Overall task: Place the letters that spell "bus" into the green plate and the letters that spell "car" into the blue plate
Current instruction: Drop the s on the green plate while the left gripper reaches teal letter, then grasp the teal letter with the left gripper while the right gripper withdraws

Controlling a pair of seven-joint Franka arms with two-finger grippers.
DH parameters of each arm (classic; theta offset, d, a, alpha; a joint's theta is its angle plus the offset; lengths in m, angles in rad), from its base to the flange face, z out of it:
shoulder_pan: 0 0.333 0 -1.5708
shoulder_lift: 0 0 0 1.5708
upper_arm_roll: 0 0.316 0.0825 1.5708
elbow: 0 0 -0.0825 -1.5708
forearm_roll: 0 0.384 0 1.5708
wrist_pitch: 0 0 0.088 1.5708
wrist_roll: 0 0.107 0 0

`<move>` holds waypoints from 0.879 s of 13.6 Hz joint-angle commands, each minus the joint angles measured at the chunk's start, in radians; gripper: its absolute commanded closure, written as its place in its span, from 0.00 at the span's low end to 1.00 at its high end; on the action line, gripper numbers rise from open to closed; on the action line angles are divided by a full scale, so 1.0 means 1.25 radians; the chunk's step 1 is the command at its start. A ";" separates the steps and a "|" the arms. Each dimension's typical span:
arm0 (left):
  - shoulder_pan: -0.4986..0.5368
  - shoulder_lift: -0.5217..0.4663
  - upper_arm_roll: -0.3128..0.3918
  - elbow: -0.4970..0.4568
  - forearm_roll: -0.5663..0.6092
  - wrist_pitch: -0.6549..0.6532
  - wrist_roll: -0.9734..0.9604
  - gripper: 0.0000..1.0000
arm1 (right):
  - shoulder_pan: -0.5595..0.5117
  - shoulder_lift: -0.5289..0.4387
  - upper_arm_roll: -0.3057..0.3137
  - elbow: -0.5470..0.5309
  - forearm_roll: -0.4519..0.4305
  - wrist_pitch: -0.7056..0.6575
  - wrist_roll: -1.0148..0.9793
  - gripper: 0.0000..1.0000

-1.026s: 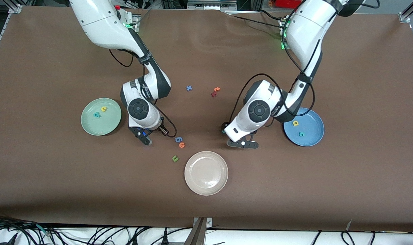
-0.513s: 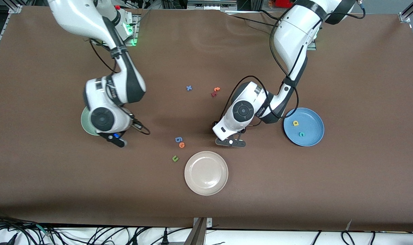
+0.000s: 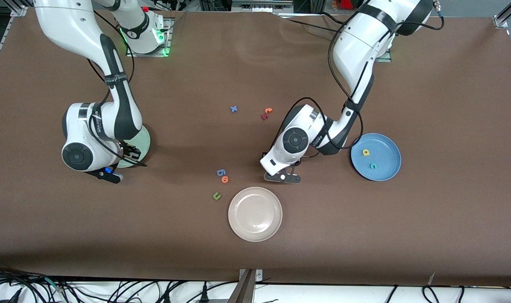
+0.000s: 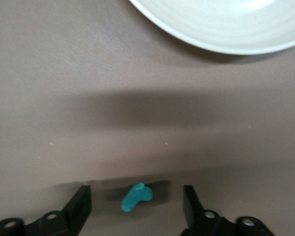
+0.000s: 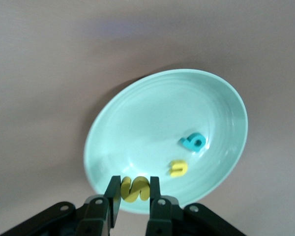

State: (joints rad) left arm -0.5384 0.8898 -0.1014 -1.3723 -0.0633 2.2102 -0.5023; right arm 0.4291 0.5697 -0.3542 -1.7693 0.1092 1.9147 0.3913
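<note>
From my remote seat, starting at the right arm's end of the worktop [image 3: 49, 235], I see the right claw [image 5: 132, 194] clamped on the yellow "s" [image 5: 134, 188], hanging over the rim of the green plate [image 5: 137, 128]. In that plate lie the teal "b" [image 5: 193, 142] and the yellow "u" [image 5: 178, 168], just beside each other.

Toward the middle, loose on the worktop, sit a blue "g"-like letter [image 3: 221, 172] touching an orange "o" [image 3: 225, 179], and a green "u" [image 3: 216, 195] nearer the front camera. The beige-white plate [image 3: 255, 214] holds nothing. Farther back lie a blue "x" [image 3: 234, 109] and an orange "t" [image 3: 266, 112].

The left claw [image 4: 137, 206] is low over the worktop near the beige-white plate, fingers apart on either side of the teal "r" [image 4: 136, 196], which lies between them on the cloth.

The blue plate [image 3: 387, 145] holds the yellow "a" [image 3: 366, 152] and the teal "c" [image 3: 373, 166].
</note>
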 commanded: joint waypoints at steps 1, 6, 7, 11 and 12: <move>-0.018 0.013 0.015 0.028 0.013 -0.010 -0.025 0.40 | 0.003 -0.020 0.000 -0.094 0.043 0.083 -0.038 0.91; -0.017 0.020 0.016 0.027 0.013 -0.008 -0.025 0.51 | 0.003 -0.021 0.000 -0.139 0.043 0.140 -0.057 0.67; -0.017 0.020 0.016 0.025 0.013 -0.008 -0.025 0.52 | 0.003 -0.024 0.000 -0.139 0.044 0.140 -0.057 0.20; -0.017 0.020 0.016 0.020 0.027 -0.008 -0.026 0.60 | 0.003 -0.079 -0.007 -0.124 0.043 0.116 -0.059 0.01; -0.017 0.020 0.016 0.020 0.027 -0.010 -0.028 0.62 | 0.003 -0.103 -0.014 -0.108 0.042 0.086 -0.060 0.01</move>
State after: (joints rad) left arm -0.5503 0.8959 -0.0898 -1.3712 -0.0525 2.2076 -0.5227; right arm 0.4303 0.5263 -0.3563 -1.9053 0.1448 2.0705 0.3406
